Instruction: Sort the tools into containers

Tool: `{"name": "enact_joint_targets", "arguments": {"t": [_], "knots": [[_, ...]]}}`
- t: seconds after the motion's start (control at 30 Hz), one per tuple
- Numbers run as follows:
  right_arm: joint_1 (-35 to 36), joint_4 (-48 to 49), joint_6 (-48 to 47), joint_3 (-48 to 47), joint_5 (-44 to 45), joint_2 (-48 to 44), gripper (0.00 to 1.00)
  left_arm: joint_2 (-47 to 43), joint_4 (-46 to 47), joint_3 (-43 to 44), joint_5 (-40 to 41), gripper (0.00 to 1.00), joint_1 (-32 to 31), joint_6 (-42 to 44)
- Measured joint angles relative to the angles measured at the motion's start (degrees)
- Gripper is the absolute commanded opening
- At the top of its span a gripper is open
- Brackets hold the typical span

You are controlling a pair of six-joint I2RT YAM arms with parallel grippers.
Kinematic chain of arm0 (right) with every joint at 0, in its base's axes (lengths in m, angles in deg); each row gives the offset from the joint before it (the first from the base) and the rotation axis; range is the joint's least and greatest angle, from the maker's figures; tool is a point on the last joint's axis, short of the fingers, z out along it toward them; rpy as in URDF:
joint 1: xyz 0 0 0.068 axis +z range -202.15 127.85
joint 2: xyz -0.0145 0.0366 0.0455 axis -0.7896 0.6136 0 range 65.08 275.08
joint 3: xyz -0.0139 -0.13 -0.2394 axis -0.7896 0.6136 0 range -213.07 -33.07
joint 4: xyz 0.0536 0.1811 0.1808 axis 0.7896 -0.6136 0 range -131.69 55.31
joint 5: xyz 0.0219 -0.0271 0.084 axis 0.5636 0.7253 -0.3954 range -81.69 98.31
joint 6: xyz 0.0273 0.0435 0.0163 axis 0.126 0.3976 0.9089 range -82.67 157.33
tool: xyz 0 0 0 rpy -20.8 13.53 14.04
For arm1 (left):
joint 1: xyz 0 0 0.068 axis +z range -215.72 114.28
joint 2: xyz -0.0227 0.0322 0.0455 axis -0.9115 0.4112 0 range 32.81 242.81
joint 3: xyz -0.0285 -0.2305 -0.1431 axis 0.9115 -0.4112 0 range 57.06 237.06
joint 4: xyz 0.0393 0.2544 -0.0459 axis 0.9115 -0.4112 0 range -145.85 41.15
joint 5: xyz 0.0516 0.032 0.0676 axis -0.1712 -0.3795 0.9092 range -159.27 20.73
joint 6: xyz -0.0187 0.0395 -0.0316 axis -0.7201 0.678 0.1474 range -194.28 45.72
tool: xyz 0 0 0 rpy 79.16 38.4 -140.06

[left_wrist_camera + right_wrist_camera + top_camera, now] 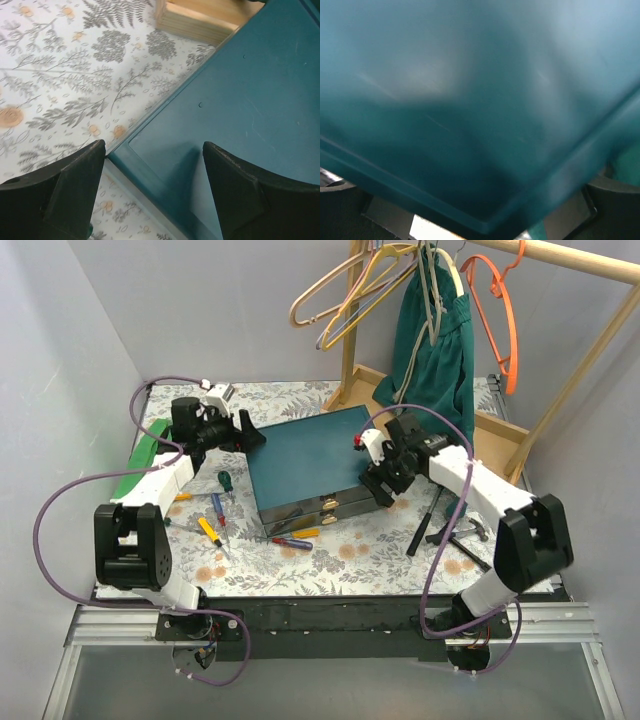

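Note:
The dark teal box (305,465) lies closed in the middle of the table, gold clasps (326,504) on its front; no clear trays show. My left gripper (256,438) is open, its fingers (65,185) straddling the box's left corner (240,100). My right gripper (385,488) is at the box's right front corner; the blurred box (470,100) fills its view, and the dark fingers (340,210) sit wide apart at the bottom. Small screwdrivers lie left of and in front of the box: green (226,480), yellow (207,528), red (292,541). A hammer (470,530) and a black tool (430,518) lie right.
A wooden rack (500,435) stands at the back right with coloured hangers (350,290), an orange hanger (500,320) and a teal garment. Its base also shows in the left wrist view (200,20). A green object (150,455) lies at the table's left edge.

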Motion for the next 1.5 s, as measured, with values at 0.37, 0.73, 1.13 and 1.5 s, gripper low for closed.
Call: {"name": "enact_joint_targets", "arguments": {"t": [0.37, 0.73, 1.13, 1.5], "knots": [[-0.07, -5.49, 1.84, -19.82, -1.49, 16.17, 0.89, -9.07, -2.6, -7.06, 9.35, 0.85, 2.6, 0.46], [-1.92, 8.2, 8.35, -33.92, 3.72, 27.67, 0.9, -3.89, -0.7, -3.93, 7.74, 0.91, 1.38, -4.83], [-1.95, 12.44, 14.82, -25.16, 4.09, 19.04, 0.92, 0.17, -2.4, 4.02, 5.42, 0.98, 0.74, -8.0], [-2.27, 13.7, 30.21, -19.19, -7.56, 7.19, 0.91, -3.8, -3.48, 7.37, 0.04, 0.98, -0.44, -8.81]]}}
